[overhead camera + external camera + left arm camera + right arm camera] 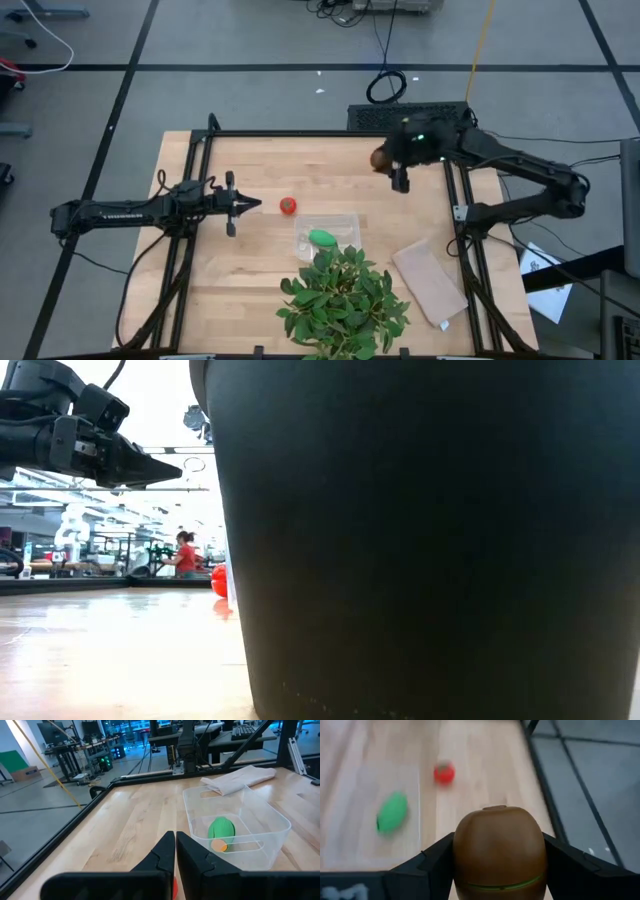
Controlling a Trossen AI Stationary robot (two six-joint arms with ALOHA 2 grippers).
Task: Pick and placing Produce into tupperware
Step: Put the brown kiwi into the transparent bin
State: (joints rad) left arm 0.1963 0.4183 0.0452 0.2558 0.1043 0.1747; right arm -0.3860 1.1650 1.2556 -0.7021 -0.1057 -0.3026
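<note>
While tupperware (328, 233) holds green piece (321, 238), right pincer (496, 865) apparently grips kiwi (497, 851).

The table (250, 270) is pale wood with a visible grain and a smooth, lightly satin top, edged by a black metal frame (300, 134). The tupperware (260, 820) is clear, glossy plastic. Inside it the green piece (221, 827) looks like ribbed, matt plastic. The kiwi (499, 851) has a smooth brown plastic skin with a soft sheen and a thin green seam line. The tomato (288, 206) is shiny red. The tan sheet (430, 282) looks like matt cloth or paper, creased. The left gripper (176, 851) is matt black plastic.
</note>
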